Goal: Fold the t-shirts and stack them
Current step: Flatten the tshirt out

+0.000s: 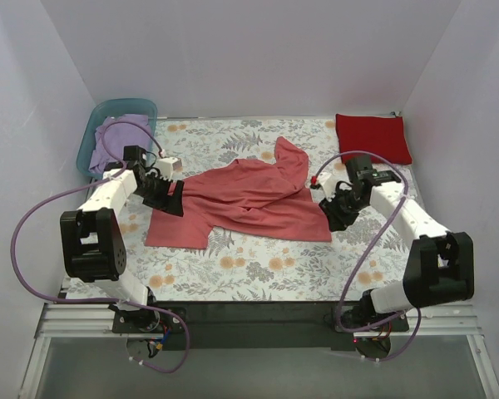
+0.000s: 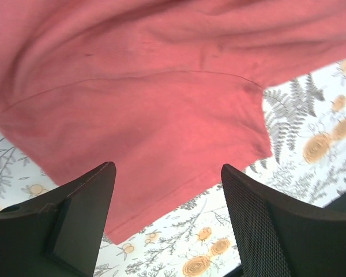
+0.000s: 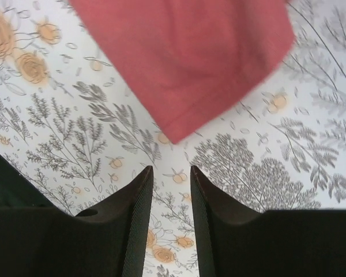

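Salmon-pink t-shirt (image 1: 251,195): lies spread and rumpled across the middle of the counter, one part bunched up toward the far side.
Deep red t-shirt (image 1: 373,137): folded, at the far right corner of the counter.
Lavender t-shirt (image 1: 116,135): crumpled inside the teal tub (image 1: 98,118) at the far left corner.
Left hand (image 2: 167,222): fingers spread wide with nothing between them, over the left edge of the salmon-pink t-shirt; contact with the cloth cannot be told.
Right hand (image 3: 172,210): fingers drawn to a narrow gap, gripping nothing, over bare print just beside the shirt's right corner.
Floral cloth (image 1: 258,268): white with ferns and orange flowers, covering the counter under the shirts.
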Action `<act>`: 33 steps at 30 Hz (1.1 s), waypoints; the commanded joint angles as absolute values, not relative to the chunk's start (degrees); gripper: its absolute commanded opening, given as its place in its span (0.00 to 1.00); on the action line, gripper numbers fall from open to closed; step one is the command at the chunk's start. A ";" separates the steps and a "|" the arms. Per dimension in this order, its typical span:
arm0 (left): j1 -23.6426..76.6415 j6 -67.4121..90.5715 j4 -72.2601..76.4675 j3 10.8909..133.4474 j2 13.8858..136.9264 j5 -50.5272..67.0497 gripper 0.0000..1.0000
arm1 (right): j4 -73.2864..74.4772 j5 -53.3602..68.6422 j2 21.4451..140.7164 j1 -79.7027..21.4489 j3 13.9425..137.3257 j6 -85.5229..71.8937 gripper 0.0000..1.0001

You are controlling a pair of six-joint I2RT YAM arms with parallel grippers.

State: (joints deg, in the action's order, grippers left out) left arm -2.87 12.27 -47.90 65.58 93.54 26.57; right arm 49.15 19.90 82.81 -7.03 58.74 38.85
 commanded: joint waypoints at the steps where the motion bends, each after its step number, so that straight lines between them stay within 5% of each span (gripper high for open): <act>1: -2.90 8.79 -53.17 67.85 90.44 32.16 0.73 | 44.23 14.07 79.72 -18.16 54.77 41.84 0.37; 12: -2.90 9.32 -54.49 69.08 90.79 31.38 0.73 | 35.51 7.21 86.75 -23.11 51.24 43.94 0.49; 26: -3.52 8.70 -54.93 67.50 89.91 30.50 0.73 | 33.75 7.04 88.59 -24.52 46.59 45.17 0.47; 28: -3.78 6.17 -56.50 67.59 89.21 31.55 0.73 | 32.09 5.98 88.86 -24.52 45.53 45.52 0.43; 29: -3.87 4.41 -57.30 67.33 88.69 31.99 0.73 | 31.56 5.02 89.03 -24.52 45.18 45.53 0.32; 30: -4.56 -2.13 -60.26 66.19 85.98 31.56 0.73 | 31.29 4.14 89.56 -24.52 44.65 45.09 0.02; 33: -5.89 -10.69 -61.87 61.64 81.84 27.87 0.71 | 31.29 3.87 89.04 -24.43 44.74 44.74 0.01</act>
State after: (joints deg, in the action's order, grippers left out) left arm -4.29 1.67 -56.95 65.36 89.93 30.06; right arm 31.77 5.02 87.39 -24.18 47.77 44.66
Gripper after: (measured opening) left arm 0.718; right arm 0.029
